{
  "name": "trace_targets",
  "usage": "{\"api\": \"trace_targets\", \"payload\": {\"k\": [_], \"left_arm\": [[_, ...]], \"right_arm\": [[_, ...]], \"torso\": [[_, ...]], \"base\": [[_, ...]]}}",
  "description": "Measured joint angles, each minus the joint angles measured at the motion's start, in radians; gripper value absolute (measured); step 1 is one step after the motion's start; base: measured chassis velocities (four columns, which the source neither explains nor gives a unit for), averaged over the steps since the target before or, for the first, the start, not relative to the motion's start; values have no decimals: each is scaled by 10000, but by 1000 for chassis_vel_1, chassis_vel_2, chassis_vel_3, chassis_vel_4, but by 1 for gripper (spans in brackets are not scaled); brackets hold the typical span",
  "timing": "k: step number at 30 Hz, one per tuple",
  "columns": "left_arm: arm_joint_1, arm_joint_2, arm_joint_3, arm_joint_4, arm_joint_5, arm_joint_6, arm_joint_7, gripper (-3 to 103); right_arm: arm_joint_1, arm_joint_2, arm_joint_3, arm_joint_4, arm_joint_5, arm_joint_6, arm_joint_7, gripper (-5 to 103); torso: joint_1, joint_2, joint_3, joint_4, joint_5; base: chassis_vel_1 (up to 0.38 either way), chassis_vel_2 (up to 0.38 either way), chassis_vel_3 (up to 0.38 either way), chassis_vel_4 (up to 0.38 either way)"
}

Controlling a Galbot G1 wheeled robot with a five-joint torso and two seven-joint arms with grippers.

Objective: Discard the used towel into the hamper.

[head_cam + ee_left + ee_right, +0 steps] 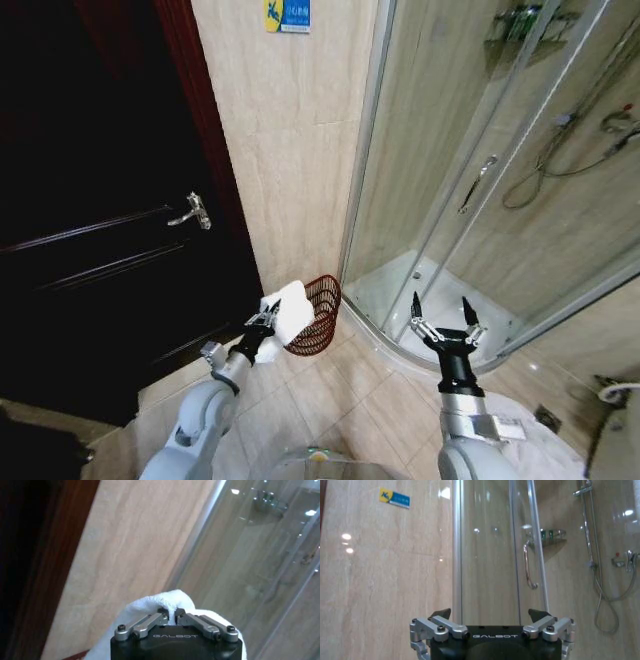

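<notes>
Left gripper (268,318) clamps white towel (291,312) beside hamper (318,318); right gripper (444,322) spread wide.

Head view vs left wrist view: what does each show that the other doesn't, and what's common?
Head view alone: the hamper on the floor by the wall, the dark door, and the right end effector open near the shower enclosure. Left wrist view alone: the fingertips pinched into the cloth. Shared: the left end effector shut on the white towel, the beige wall, the shower glass.
</notes>
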Motion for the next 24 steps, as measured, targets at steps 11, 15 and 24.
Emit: {"api": "trace_targets", "payload": {"k": [11,15,24], "left_arm": [[-1753,145,945,1689,-221,-21,98,4],[-2679,89,1386,2689,-227,-88,105,4],[-5182,-275,2243,4625,-315,-131,84,4]], "right_arm": [[-147,41,16,-474,145,754,-413,100],[-227,60,134,-684,-86,856,-481,100],[-382,38,261,-918,-250,939,-540,100]], "torso": [[3,1,1,0,1],[4,1,1,-1,0],[6,0,2,-2,1]], "base": [[0,0,0,0],[0,0,0,0],[0,0,0,0]]}}
